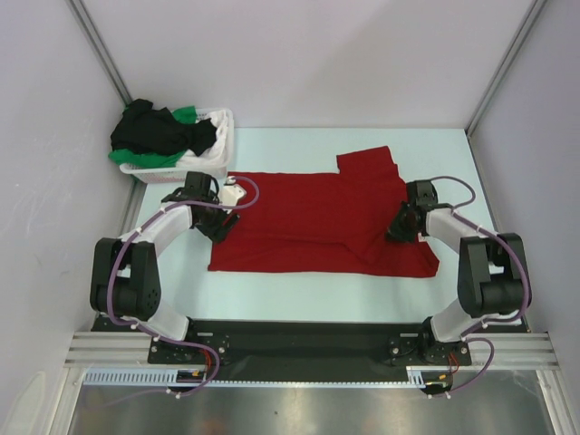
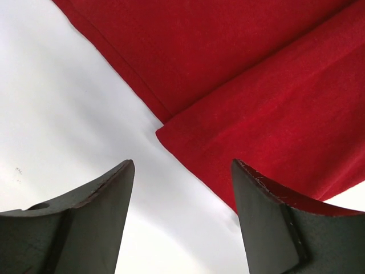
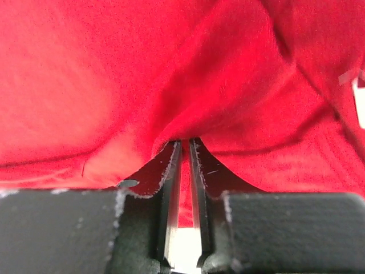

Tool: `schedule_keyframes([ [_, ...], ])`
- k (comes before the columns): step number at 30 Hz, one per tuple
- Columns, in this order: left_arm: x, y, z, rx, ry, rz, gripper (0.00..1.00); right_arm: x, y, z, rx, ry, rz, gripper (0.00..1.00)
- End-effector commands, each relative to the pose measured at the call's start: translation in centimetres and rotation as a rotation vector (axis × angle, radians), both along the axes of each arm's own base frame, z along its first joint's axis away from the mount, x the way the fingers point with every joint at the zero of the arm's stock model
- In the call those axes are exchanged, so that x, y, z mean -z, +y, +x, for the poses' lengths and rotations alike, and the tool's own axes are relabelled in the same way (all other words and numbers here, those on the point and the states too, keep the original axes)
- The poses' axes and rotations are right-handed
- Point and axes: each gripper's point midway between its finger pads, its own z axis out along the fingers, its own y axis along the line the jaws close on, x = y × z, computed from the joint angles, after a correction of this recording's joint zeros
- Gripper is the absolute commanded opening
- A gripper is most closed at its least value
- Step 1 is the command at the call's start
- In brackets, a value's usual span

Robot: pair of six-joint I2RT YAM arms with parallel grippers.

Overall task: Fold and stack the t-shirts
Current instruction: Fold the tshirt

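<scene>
A red t-shirt (image 1: pixel 313 220) lies spread on the pale table, partly folded, one sleeve sticking out at the far right. In the left wrist view its folded hem edge (image 2: pixel 239 85) fills the upper right. My left gripper (image 1: pixel 220 224) is open at the shirt's left edge, one finger (image 2: pixel 97 217) over bare table, the other over the cloth's edge. My right gripper (image 1: pixel 400 227) is shut on a pinch of the red shirt (image 3: pixel 188 85) at its right side. Black and green t-shirts (image 1: pixel 159 131) are heaped in the basket.
A white laundry basket (image 1: pixel 220 154) stands at the far left corner of the table (image 1: pixel 299 304). Grey walls close in the left, far and right sides. The arm bases sit on a black rail at the near edge.
</scene>
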Motion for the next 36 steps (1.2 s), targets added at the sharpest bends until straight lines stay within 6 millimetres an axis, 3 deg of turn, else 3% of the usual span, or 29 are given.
schedule_keyframes([
  [1, -1.7, 0.0, 1.2, -0.006, -0.066, 0.005, 0.74, -0.4, 0.0, 2.5, -0.021, -0.03, -0.024, 0.16],
  [3, -1.7, 0.1, 1.4, -0.006, -0.069, 0.013, 0.74, 0.1, 0.2, 3.5, -0.035, -0.028, -0.023, 0.16],
  [6, -1.7, 0.2, 1.6, -0.005, -0.069, 0.019, 0.75, -0.5, 0.7, 6.2, -0.046, -0.069, -0.027, 0.17],
  [7, -2.0, 0.0, 1.7, -0.007, -0.067, 0.01, 0.75, -1.0, 1.1, 8.0, -0.053, -0.091, -0.029, 0.17],
  [10, -2.6, -0.7, 2.0, 0.007, -0.06, -0.022, 0.75, -0.8, 1.9, 10.0, -0.062, -0.098, -0.035, 0.18],
  [11, -2.9, -0.9, 2.0, 0.011, -0.063, -0.028, 0.75, -1.6, 2.3, 11.1, -0.067, -0.123, -0.032, 0.18],
  [14, -3.7, -1.3, 2.3, 0.026, -0.076, -0.036, 0.75, -1.3, 2.7, 12.1, -0.069, -0.123, -0.031, 0.2],
  [20, -4.2, -3.4, 2.0, 0.098, -0.065, -0.061, 0.75, -4.5, 2.6, 13.7, -0.096, -0.193, -0.054, 0.27],
  [23, -4.7, -4.4, 2.0, 0.118, -0.061, -0.099, 0.75, -6.3, 1.4, 12.9, -0.12, -0.206, -0.123, 0.33],
  [24, -4.8, -4.5, 1.9, 0.12, -0.061, -0.107, 0.75, -7.7, 1.2, 11.9, -0.128, -0.208, -0.134, 0.38],
  [25, -4.9, -4.6, 1.9, 0.12, -0.064, -0.11, 0.75, -7.3, 0.3, 10.8, -0.12, -0.185, -0.17, 0.4],
  [27, -4.7, -4.3, 2.1, 0.111, -0.074, -0.102, 0.75, -8.5, -0.4, 8.7, -0.128, -0.186, -0.2, 0.41],
  [28, -4.3, -4.1, 2.0, 0.107, -0.07, -0.09, 0.75, -6.8, -0.8, 6.7, -0.13, -0.138, -0.211, 0.41],
  [31, -3.4, -3.3, 2.0, 0.085, -0.061, -0.054, 0.75, -5.2, 0.2, 4.0, -0.158, -0.093, -0.13, 0.33],
  [32, -3.3, -3.2, 1.9, 0.081, -0.057, -0.049, 0.75, -3.8, 0.5, 2.8, -0.163, -0.05, -0.11, 0.25],
  [36, -3.1, -2.8, 1.4, 0.077, -0.057, -0.041, 0.76, -1.6, 1.7, 1.9, -0.156, -0.002, -0.035, 0.06],
])
